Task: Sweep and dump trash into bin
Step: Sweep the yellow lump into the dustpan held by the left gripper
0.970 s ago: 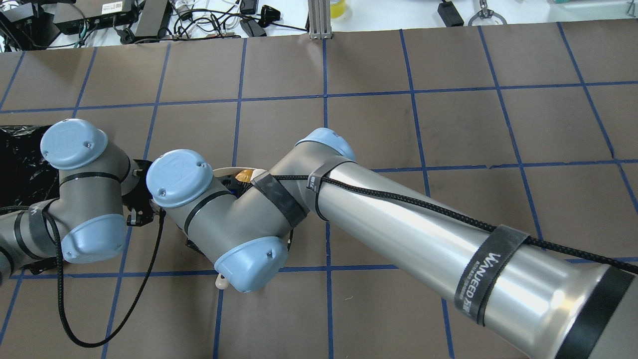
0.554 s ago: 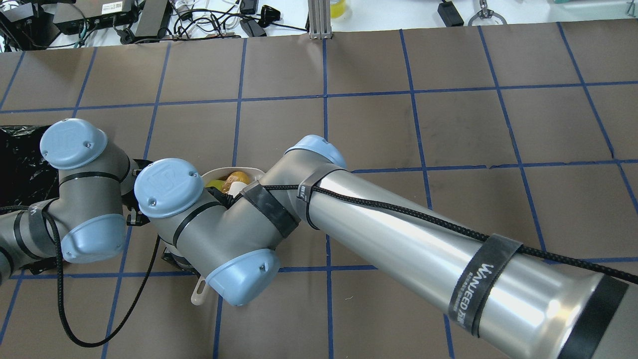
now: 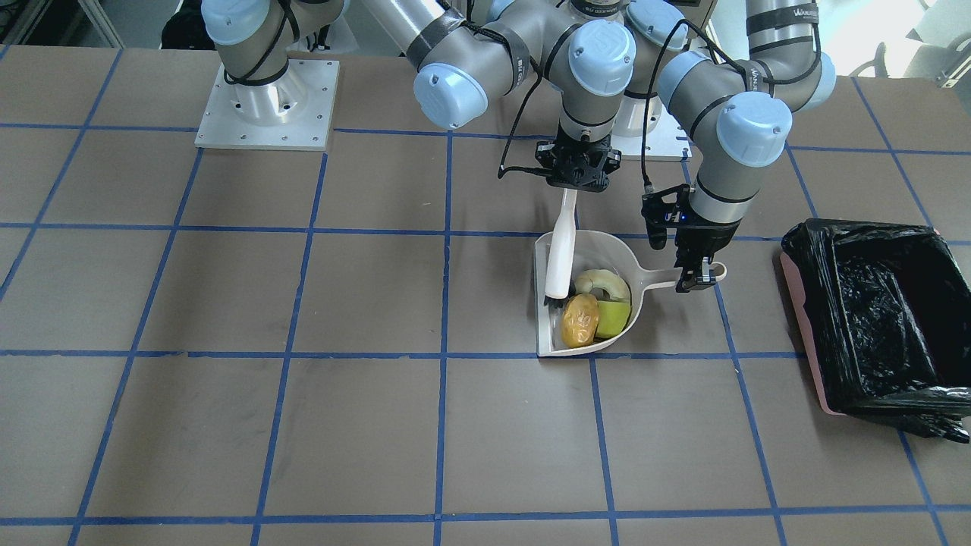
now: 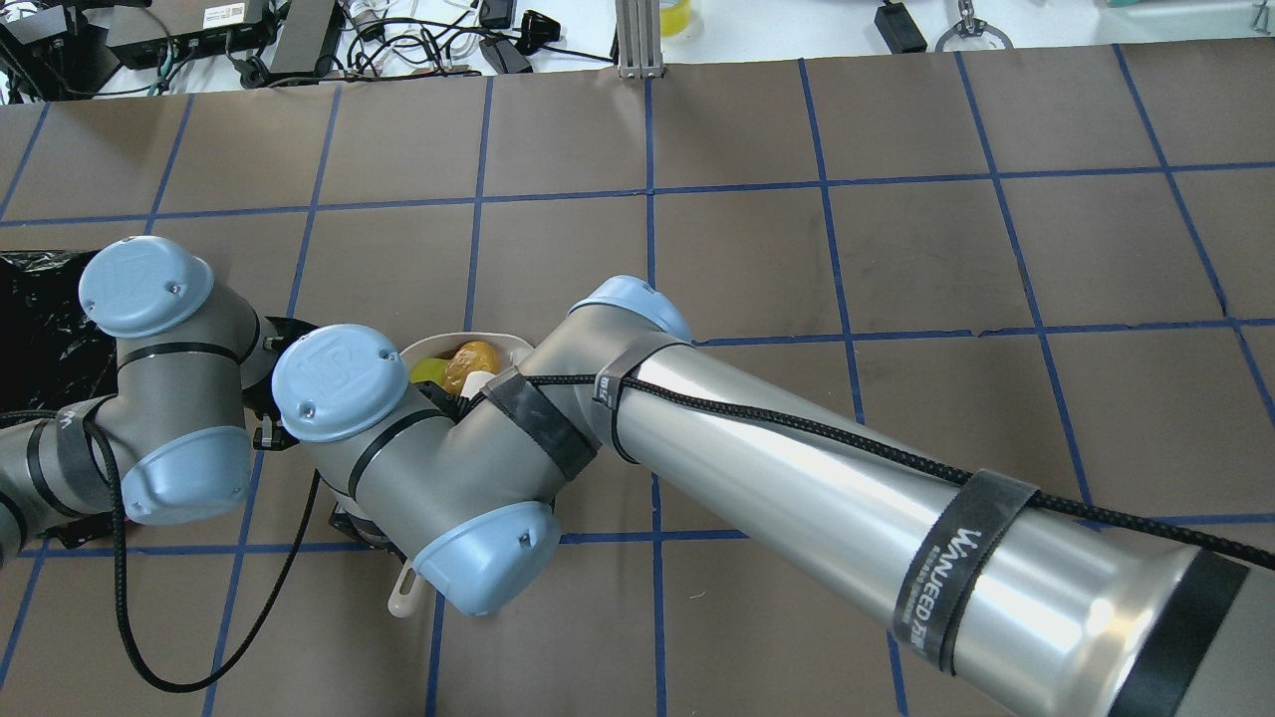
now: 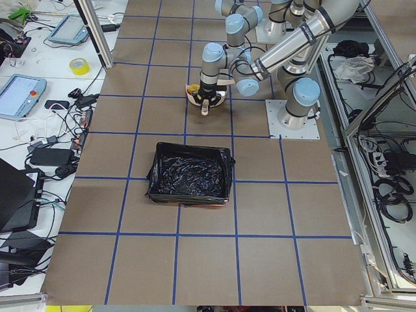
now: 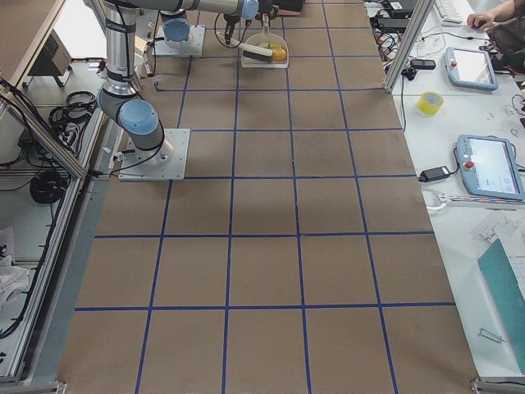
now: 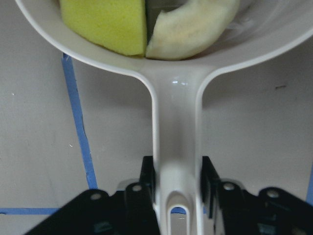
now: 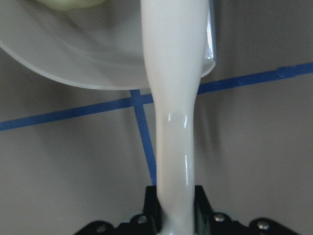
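All three pieces of trash are in the dustpan (image 3: 607, 254), which sits flat on the table (image 3: 227, 303). The orange lump (image 3: 579, 320) lies toward the open edge with the yellow wedge (image 3: 613, 318) touching it. The cream crescent (image 3: 603, 282) is behind them, toward the handle. The bin (image 3: 880, 318) stands well apart on the robot's left; I see nothing in it.

The left gripper (image 3: 696, 274) is clamped on the far end of the dustpan handle, and the wrist view shows its fingers (image 7: 147, 178) pressed against both sides. The right gripper (image 3: 574, 180) is closed around the brush (image 3: 560, 258) handle. The brush head is down inside the pan, just beside the lump.

My read: sweeping is done, and the carry and dump are left.

What worries me from here:
- The grip is at the very tip of a slim, glossy handle. With the load out front, the pan could twist in the jaws on lift and tip its mouth down — the lump would likely roll out first.
- The brush is inside the pan. If I lift before the right arm clears, pan and brush collide, or the bristles flick a piece out.
- The two wrists are crowded close together, so a swing toward the bin risks contact between the arms.
- At the bin, the crinkled liner sags over the rim. Tipping too early, or too low, could catch the bag or drop pieces short onto the table.
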Controlling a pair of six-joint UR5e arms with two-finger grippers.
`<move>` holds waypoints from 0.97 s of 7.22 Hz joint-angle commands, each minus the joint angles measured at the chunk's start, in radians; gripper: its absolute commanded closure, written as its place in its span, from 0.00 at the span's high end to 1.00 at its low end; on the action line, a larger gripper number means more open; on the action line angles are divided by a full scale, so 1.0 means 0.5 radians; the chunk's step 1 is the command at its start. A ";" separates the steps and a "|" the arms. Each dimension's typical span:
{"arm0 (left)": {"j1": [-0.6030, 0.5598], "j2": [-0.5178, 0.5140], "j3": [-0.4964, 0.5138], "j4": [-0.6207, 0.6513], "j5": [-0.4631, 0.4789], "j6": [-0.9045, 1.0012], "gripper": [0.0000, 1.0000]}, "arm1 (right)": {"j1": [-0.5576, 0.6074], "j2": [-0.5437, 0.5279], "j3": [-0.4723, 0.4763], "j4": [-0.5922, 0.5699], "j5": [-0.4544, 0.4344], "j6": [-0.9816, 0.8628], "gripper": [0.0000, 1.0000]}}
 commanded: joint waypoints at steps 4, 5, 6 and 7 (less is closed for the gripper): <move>0.062 0.017 0.013 0.002 -0.152 0.002 0.00 | -0.179 -0.046 0.001 0.202 -0.254 -0.039 0.00; 0.114 0.029 0.043 -0.004 -0.216 0.006 0.00 | -0.271 -0.052 0.004 0.241 -0.330 -0.118 0.00; 0.187 0.048 0.141 -0.104 -0.301 0.015 0.00 | -0.381 -0.100 0.001 0.318 -0.361 -0.250 0.00; 0.300 0.054 0.242 -0.315 -0.530 0.024 0.00 | -0.537 -0.174 0.004 0.425 -0.425 -0.452 0.00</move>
